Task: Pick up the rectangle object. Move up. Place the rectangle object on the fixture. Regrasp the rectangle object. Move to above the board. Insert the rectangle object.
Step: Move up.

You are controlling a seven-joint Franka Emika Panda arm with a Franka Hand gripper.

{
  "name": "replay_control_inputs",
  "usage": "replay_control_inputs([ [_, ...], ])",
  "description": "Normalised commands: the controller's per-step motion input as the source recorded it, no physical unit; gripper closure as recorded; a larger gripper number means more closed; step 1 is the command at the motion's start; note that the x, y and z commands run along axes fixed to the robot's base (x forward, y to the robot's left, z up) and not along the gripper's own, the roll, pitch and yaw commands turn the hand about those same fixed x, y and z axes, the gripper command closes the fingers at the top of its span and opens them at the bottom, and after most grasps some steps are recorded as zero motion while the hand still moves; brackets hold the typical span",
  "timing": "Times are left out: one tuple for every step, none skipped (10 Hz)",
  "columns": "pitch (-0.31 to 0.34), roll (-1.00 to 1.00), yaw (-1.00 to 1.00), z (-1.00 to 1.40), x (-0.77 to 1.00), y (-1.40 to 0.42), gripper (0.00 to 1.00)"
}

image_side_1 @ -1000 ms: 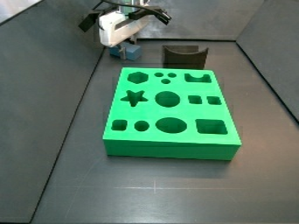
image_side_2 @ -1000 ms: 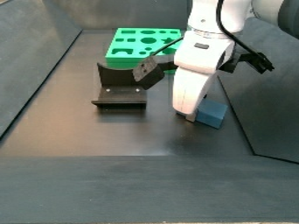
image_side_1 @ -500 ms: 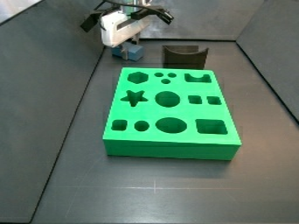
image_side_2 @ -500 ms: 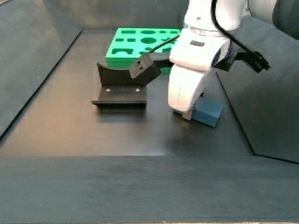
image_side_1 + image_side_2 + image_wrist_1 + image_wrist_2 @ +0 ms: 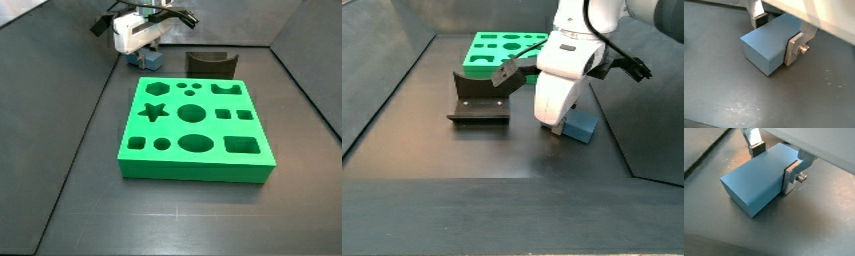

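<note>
The rectangle object (image 5: 769,48) lies on the dark floor, directly between the 2 fingers of the gripper (image 5: 777,35). In both wrist views the block's long axis runs out from between the plates toward the camera, so only its rear part sits inside the gripper (image 5: 776,163). One silver finger (image 5: 794,48) with a screw in it lies flat against a long side of the block (image 5: 756,181); the opposite finger (image 5: 756,15) stands at the far side, its dark pad at the block's upper edge. Whether both pads actually press the block cannot be told, so the jaws bracket it closely but a firm grip is not certain.

In a side view the gripper (image 5: 556,127) is low at the floor with the blue-grey block (image 5: 583,130) showing just beside it, near the right wall and well apart from the fixture (image 5: 477,100). The board (image 5: 505,50) lies beyond the fixture. In a side view from the opposite end the gripper (image 5: 144,58) is down in the far corner, beyond the board (image 5: 195,125), with the fixture (image 5: 211,64) to its right; the block is visible there.

Compared with 1 second ago, the arm's white body has shifted slightly toward the fixture side and the block looks unmoved on the floor; over the last half second nothing visibly changes.

No brand, label or readable writing shows on any surface.
</note>
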Motion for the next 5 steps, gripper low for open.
replay_control_inputs([
  [0.007,-0.01,0.01,0.81,0.01,-0.06,1.0],
  [0.016,-0.01,0.02,0.76,-0.01,-0.06,1.0],
  [0.032,0.0,0.02,0.56,-0.01,-0.03,1.0],
  [0.04,0.0,0.02,0.47,-0.01,-0.02,1.0],
  [0.045,0.01,0.01,0.32,-0.01,-0.01,1.0],
])
